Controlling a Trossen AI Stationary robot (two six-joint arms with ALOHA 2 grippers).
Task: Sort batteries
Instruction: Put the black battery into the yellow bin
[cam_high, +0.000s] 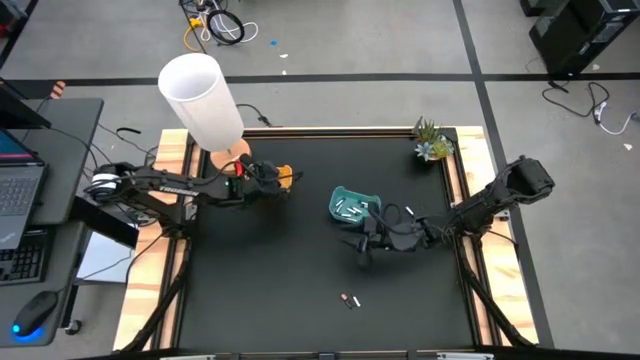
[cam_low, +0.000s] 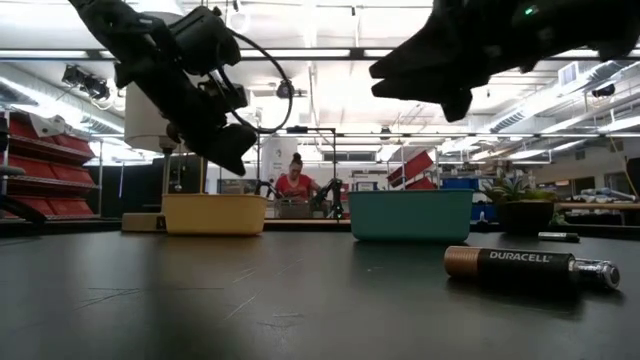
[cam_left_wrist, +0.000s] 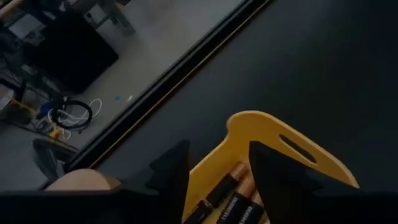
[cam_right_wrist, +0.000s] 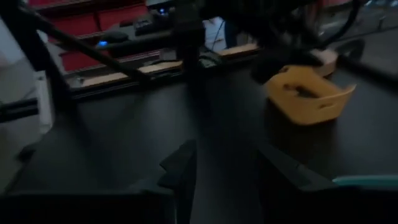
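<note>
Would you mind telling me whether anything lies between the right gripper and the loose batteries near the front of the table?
Nothing visible does. The right gripper hangs beside the teal tray, and only bare black table separates it from the loose batteries.

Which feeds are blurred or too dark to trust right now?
Right wrist view: dim and smeared, the yellow tray soft. Left wrist view: sharper, batteries in the yellow tray readable. Low view: ceiling lights backlight both arms into silhouettes, yet the loose battery is crisp. High view: evenly lit.

Copper-ended dark batteries (cam_left_wrist: 231, 198) lie flat in the yellow tray (cam_left_wrist: 292, 149).
</note>
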